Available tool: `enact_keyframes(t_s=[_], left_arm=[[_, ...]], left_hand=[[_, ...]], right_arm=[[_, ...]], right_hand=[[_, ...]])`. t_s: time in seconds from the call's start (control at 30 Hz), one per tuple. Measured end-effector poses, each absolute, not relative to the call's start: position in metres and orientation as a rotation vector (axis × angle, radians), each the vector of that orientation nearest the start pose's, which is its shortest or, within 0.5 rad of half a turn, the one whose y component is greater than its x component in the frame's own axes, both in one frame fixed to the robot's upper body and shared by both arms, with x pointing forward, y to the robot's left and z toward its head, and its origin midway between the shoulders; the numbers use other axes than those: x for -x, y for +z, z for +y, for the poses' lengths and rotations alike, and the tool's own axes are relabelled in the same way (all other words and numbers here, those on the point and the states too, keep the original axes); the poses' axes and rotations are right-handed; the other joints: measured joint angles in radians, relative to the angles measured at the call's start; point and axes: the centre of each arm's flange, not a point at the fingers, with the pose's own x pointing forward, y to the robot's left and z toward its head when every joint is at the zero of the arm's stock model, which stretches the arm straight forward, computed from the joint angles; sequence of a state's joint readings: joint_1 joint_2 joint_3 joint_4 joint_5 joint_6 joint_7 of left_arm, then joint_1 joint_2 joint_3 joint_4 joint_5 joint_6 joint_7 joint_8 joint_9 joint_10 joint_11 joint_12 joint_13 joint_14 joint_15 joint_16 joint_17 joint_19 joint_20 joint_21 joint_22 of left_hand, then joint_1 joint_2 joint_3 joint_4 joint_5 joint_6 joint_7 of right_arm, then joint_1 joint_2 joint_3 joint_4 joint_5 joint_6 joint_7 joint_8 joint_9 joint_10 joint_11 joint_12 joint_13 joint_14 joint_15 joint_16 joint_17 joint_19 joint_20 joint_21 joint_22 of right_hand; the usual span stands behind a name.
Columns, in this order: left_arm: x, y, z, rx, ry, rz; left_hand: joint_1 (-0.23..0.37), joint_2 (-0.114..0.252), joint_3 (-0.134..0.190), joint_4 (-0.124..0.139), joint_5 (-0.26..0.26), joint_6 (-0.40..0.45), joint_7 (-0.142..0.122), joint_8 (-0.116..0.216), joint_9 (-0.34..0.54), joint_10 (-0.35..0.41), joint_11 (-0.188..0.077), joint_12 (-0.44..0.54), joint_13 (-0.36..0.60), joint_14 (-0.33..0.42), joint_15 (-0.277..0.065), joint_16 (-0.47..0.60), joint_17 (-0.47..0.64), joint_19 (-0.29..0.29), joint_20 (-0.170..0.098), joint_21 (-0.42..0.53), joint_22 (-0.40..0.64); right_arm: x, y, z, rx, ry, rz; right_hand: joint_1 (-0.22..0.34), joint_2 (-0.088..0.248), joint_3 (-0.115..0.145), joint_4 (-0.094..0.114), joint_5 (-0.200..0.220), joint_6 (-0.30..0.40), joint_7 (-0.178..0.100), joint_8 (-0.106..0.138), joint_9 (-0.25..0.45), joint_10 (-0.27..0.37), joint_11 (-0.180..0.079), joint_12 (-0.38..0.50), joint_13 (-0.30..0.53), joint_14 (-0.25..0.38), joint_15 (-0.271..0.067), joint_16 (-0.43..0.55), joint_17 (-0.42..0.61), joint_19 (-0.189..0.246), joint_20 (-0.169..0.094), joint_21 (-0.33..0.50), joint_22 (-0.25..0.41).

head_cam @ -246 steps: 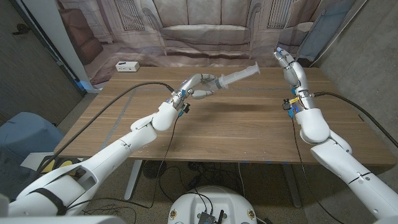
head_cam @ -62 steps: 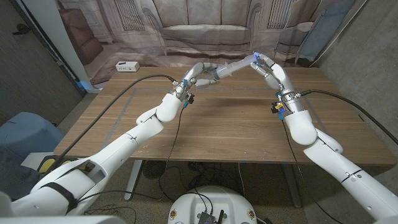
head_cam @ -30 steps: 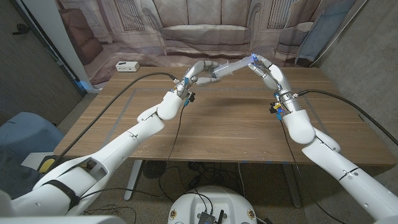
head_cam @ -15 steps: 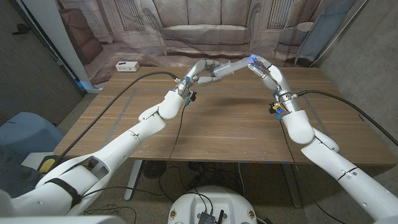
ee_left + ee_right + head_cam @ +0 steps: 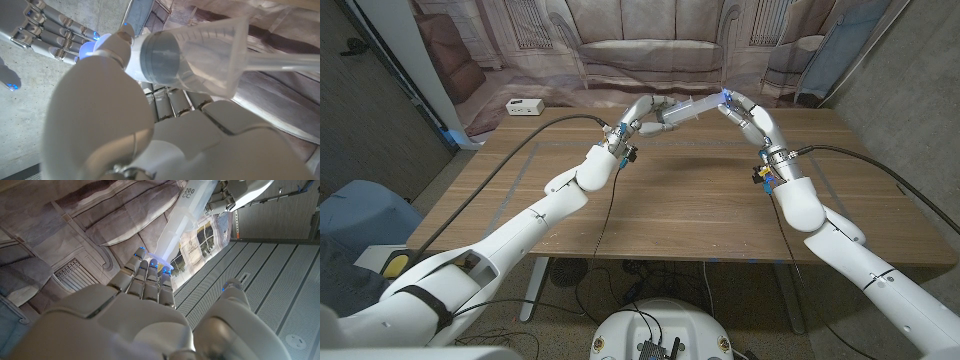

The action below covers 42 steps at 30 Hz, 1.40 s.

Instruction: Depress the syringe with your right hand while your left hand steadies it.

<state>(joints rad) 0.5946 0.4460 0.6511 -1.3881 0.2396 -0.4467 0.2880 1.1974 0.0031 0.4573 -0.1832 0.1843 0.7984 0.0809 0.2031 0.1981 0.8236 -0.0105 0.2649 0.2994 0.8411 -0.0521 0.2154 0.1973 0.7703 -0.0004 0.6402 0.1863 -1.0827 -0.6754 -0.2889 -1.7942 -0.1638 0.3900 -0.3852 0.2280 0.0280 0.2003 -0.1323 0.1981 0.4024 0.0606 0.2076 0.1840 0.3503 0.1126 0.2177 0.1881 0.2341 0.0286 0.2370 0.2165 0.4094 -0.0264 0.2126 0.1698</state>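
A large clear syringe [image 5: 692, 107] is held in the air over the table's far side, lying nearly level. My left hand [image 5: 648, 114] grips its barrel near the nozzle end. My right hand [image 5: 744, 112] meets the other end, its straight fingertips [image 5: 150, 268] pressing on the plunger's flat end while the thumb stands apart. The right wrist view shows the barrel [image 5: 186, 211] marked 200 CC running away toward the left hand [image 5: 244, 191]. In the left wrist view the grey plunger seal [image 5: 161, 59] sits deep inside the barrel [image 5: 210, 52], with the right hand's fingers [image 5: 55, 36] beyond it.
A white box [image 5: 524, 106] stands at the far left of the wooden table [image 5: 670, 210]. A black cable [image 5: 555, 138] runs along my left arm. A printed cloth backdrop [image 5: 640, 45] hangs right behind the table.
My right hand has moved left toward the left hand, pushing the plunger further into the barrel; the visible syringe has grown shorter. The left hand has risen a little.
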Motion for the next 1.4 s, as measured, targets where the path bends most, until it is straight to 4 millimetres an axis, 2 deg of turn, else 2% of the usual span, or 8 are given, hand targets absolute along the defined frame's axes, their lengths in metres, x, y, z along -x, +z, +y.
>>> enact_keyframes(t_s=[0.43,0.53,1.4], left_arm=[[-0.5909,0.084,0.1047,-0.735,-0.217,-1.181],[-0.5899,0.0846,0.1038,-0.734,-0.218,-1.184],[-0.5879,0.0849,0.1013,-0.743,-0.221,-1.177]], left_hand=[[0.0,0.0,0.002,-0.002,-0.001,0.003,0.003,-0.006,0.0,0.003,0.003,-0.004,0.005,0.0,0.0,0.0,0.001,0.0,0.0,0.003,0.0],[0.0,0.0,0.002,-0.002,-0.002,0.003,0.003,-0.006,0.0,0.003,0.003,-0.004,0.005,0.0,0.0,0.0,0.001,0.0,0.0,0.003,0.0],[0.0,0.0,0.002,-0.002,0.001,0.003,0.003,-0.006,0.0,0.002,0.005,-0.008,0.004,0.0,0.0,0.0,0.0,-0.005,-0.002,0.009,0.0]], right_arm=[[-0.5149,0.0203,-0.243,0.647,-0.01,-1.1],[-0.5154,0.02,-0.2431,0.648,-0.01,-1.096],[-0.5119,0.0187,-0.2363,0.662,0.02,-1.089]], right_hand=[[0.004,0.004,0.0,0.0,0.0,0.006,-0.005,0.0,0.0,0.014,0.0,0.0,0.0,0.011,0.0,0.0,0.0,0.007,-0.004,0.0,0.0],[0.005,0.005,0.0,0.0,0.0,0.016,0.002,0.0,0.0,0.014,0.0,0.0,0.0,0.011,0.0,0.0,0.0,0.007,-0.004,0.0,0.0],[0.019,0.019,0.007,-0.007,0.0,0.018,0.004,-0.004,0.0,0.025,0.0,0.0,0.005,0.016,-0.005,0.0,0.0,0.014,0.003,0.0,0.0]])
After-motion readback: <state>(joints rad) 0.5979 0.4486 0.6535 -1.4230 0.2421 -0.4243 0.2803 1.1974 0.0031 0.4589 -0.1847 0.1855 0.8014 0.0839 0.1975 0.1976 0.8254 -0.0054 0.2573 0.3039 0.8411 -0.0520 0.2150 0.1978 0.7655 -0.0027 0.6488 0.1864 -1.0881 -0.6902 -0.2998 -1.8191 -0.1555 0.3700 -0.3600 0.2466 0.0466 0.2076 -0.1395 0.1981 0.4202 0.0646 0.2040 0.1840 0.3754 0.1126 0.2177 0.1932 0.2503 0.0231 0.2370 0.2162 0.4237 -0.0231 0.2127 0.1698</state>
